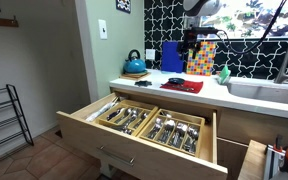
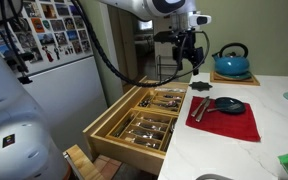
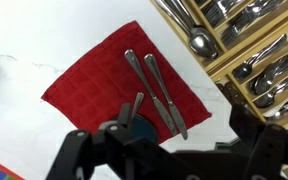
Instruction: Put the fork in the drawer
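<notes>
The drawer (image 1: 144, 148) stands pulled open below the counter, its wooden tray compartments full of cutlery; it also shows in an exterior view (image 2: 124, 140) and the wrist view (image 3: 254, 50). A red cloth (image 3: 94, 85) lies on the white counter beside it. On the cloth lie two long silver utensils (image 3: 159, 90) and a small dark pan with a short thin grey handle. My gripper (image 3: 169, 160) hangs open and empty well above the cloth, as both exterior views show (image 1: 192, 45) (image 2: 189, 55).
A teal kettle (image 1: 134, 65) on a wooden trivet stands at the counter's back, also in an exterior view (image 2: 232, 62). A colourful board (image 1: 201, 58) stands against the tiled wall. A sink (image 1: 269, 90) lies past the cloth. A fridge (image 2: 44, 90) stands beside the drawer.
</notes>
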`<state>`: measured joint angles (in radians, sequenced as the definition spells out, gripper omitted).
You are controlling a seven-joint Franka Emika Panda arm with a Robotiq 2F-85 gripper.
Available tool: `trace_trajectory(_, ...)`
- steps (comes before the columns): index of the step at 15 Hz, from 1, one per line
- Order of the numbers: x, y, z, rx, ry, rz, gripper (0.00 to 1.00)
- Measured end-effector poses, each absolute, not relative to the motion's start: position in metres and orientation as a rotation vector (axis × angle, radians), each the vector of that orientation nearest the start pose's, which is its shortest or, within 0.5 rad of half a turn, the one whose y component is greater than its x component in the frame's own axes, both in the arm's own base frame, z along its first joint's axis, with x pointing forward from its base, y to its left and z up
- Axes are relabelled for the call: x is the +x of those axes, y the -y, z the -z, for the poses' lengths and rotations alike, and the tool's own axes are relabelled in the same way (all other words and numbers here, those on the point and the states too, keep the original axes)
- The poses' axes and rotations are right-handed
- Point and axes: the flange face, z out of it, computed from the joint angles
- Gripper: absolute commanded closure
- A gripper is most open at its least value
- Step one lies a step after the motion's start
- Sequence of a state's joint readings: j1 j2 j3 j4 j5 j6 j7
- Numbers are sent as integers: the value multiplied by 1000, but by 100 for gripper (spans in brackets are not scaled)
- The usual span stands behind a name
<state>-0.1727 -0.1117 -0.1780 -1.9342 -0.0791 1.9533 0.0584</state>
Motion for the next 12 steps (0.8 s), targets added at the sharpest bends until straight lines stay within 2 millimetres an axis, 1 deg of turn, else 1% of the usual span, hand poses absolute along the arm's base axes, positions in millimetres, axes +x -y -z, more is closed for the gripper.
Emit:
trace_trajectory(3, 516, 220, -533, -3133, -682, 250, 0)
trace_trajectory(5, 524, 234, -526, -3098, -739, 283, 0)
trace_trajectory(7, 526, 236, -522, -3097, -745, 277, 0)
trace_trajectory(12, 527, 234, -525, -3098, -738, 284, 0)
